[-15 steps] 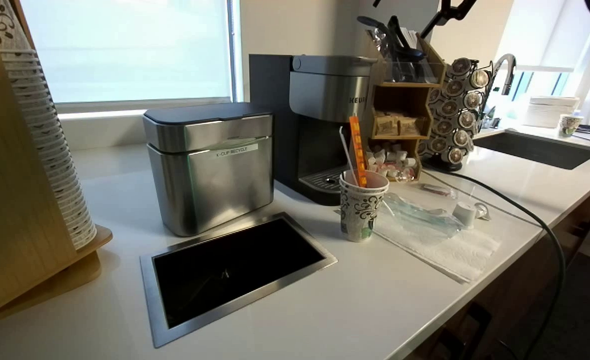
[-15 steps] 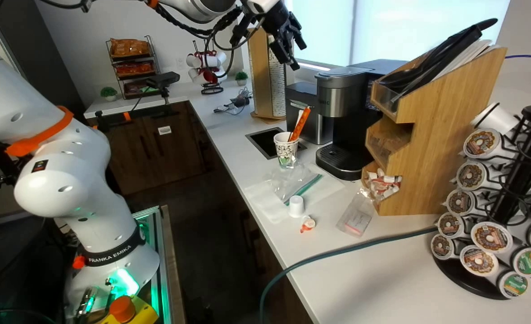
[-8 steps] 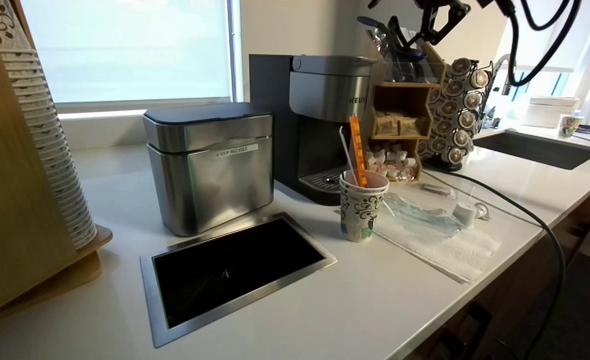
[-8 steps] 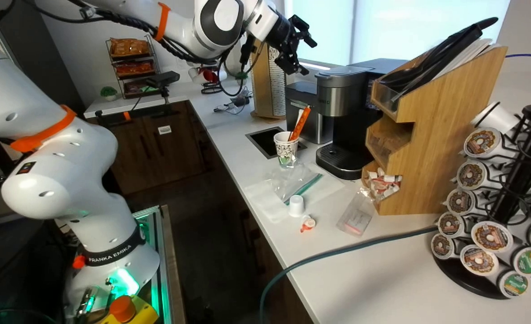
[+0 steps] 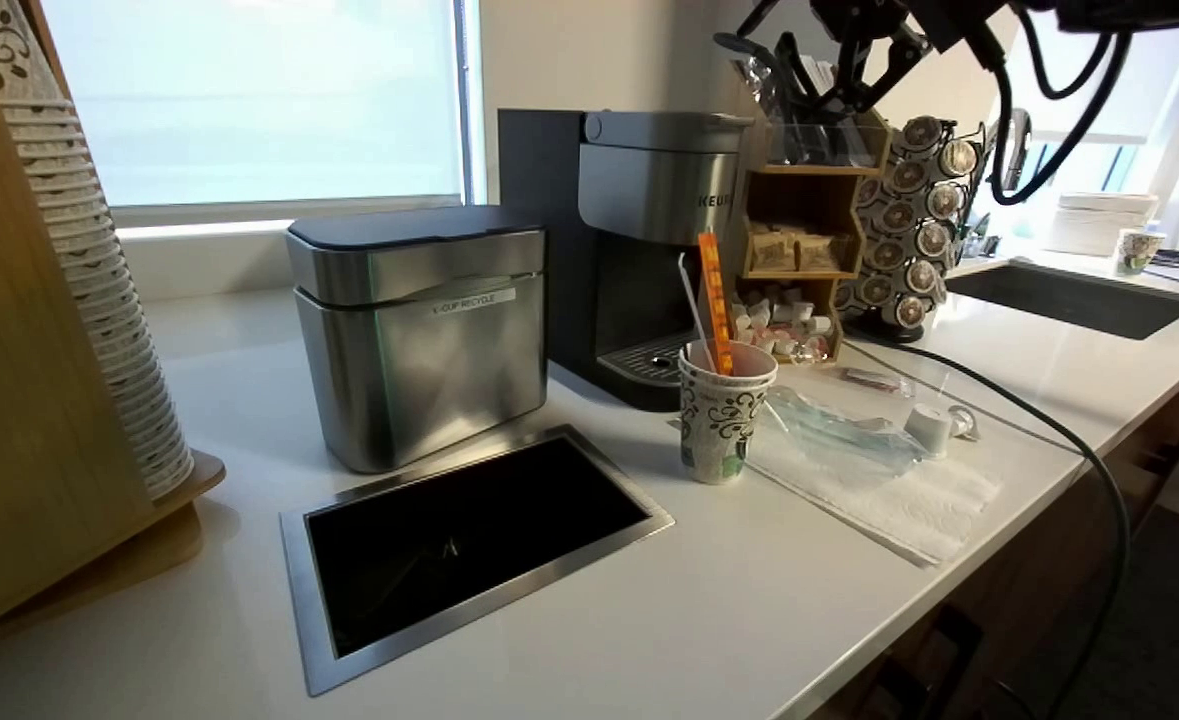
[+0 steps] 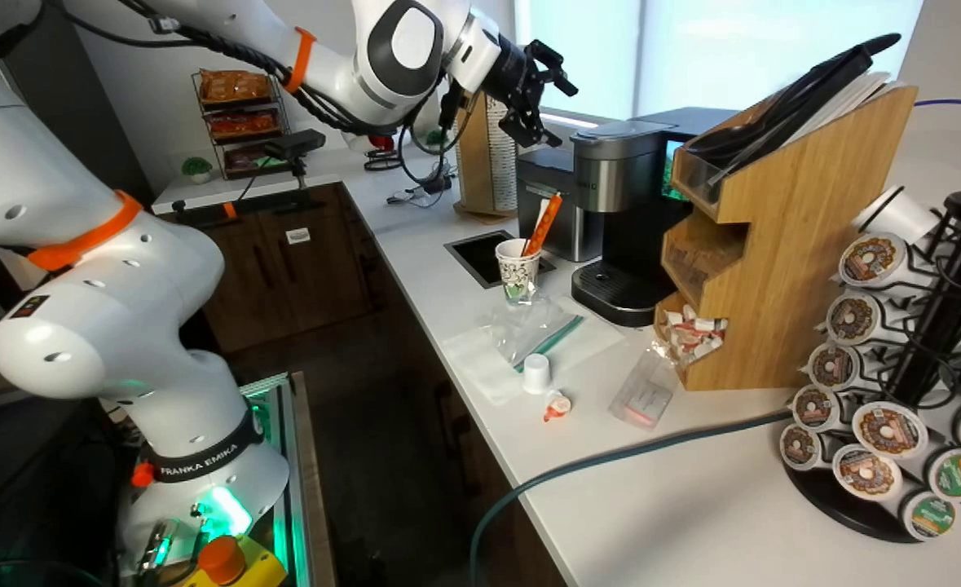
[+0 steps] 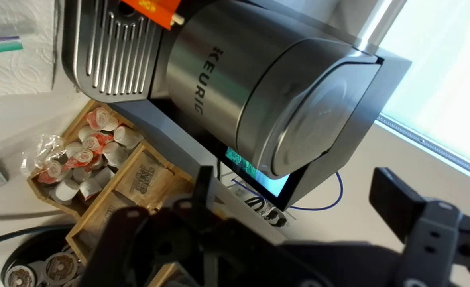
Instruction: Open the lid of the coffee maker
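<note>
**Lid (image 7: 316,111) down on the coffee maker (image 7: 203,79), gripper (image 7: 294,179) spread wide, no contact**

Jaws well apart, nothing between them. Both exterior views show the gripper clear of the lid, so I'd call this pre-grasp, lift not started.

Where: lid caps the head of the coffee maker, which stands on the counter (image 5: 689,610) between the steel box (image 5: 459,350) and the wooden rack (image 6: 822,244).

Handling, my guess: light, stiff, hinged at the back. Reads as smooth plastic, so pads would likely skate on the sides. Might be a catch or spring that lets go suddenly; start slow. Machine should stay put if the pull goes up, could slide if it goes forward.

Grip: take the front lip (image 5: 734,121), it juts out past the head. Hook a fingertip under, swing up and back about what looks like the pivot (image 5: 592,125). Wouldn't pinch full width; can't tell if the jaws would span it. Cup (image 5: 727,425) with the orange stick (image 5: 716,305) stands out front, so stay high.

Looks: dark grey, rounded front, straight rear edge, wide as the head. Top panel sits inside a rim, shiny in the wrist view. Thin seam below, then brushed steel lettered KEURIG. No gap at the seam that I can see.
</note>
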Action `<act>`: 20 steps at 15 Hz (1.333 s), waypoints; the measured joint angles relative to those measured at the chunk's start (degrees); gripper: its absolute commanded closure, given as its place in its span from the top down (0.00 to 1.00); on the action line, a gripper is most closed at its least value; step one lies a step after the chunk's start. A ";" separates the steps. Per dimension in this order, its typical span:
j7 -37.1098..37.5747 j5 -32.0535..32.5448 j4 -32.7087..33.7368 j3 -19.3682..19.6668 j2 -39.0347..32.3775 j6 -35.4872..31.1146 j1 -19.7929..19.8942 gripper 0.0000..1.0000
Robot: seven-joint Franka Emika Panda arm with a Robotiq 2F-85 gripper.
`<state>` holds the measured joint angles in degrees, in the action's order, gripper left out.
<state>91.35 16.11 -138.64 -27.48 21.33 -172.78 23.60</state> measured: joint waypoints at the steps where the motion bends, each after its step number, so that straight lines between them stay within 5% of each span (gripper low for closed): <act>1: 2.36 0.00 -0.09 -1.54 -0.34 -2.21 1.82 1.00; 9: 13.77 -0.63 -0.11 -12.34 -4.49 -12.50 12.71 1.00; 20: 15.81 -2.71 1.69 -26.63 -6.38 -18.02 28.05 1.00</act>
<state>107.15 13.40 -136.95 -54.11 14.96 -190.80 51.65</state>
